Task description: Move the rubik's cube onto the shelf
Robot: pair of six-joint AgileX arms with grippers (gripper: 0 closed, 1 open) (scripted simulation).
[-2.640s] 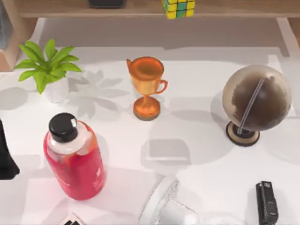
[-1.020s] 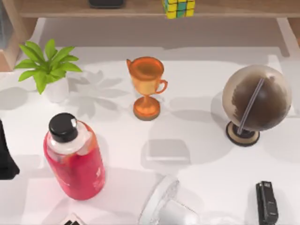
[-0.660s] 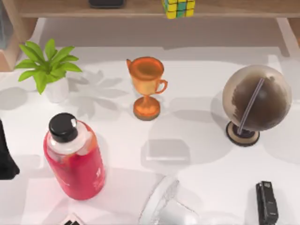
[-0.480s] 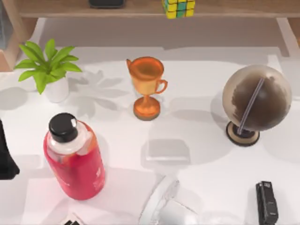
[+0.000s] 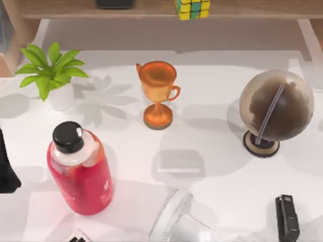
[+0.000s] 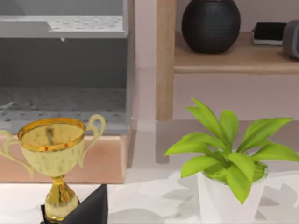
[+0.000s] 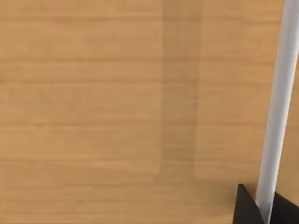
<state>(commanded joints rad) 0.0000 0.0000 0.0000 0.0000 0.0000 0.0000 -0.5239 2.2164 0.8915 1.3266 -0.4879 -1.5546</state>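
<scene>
**Cube on shelf, both arms off to the sides**

The rubik's cube (image 5: 192,8) sits on the shelf (image 5: 252,9) at the far edge of the top view, just right of centre and upright, with yellow and green tiles facing the camera. A flat black object (image 5: 114,3) lies on the same board, well to the cube's left.

On the white table (image 5: 212,146): an orange trophy cup (image 5: 158,93) stands near the middle. A brown globe (image 5: 275,108) on a dark round base stands to the right. A potted plant (image 5: 50,70) in a white pot is far left. A red bottle (image 5: 81,169) with a black cap stands front left. A small dark stapler-like item (image 5: 287,217) lies front right, and something clear and glassy (image 5: 176,222) sits at the front edge (can't tell what it is).

The left arm (image 5: 6,166) is a dark shape parked at the table's left edge, beside the bottle. The left wrist view shows a dark tip of the left hand (image 6: 91,207) low in front of a gold trophy (image 6: 53,158); how open that hand is cannot be told, and nothing shows in it.

The right wrist view shows a close light-wood surface (image 7: 117,116), a pale upright bar (image 7: 278,107) and a dark tip of the right hand (image 7: 250,210). Its state cannot be told either.
</scene>
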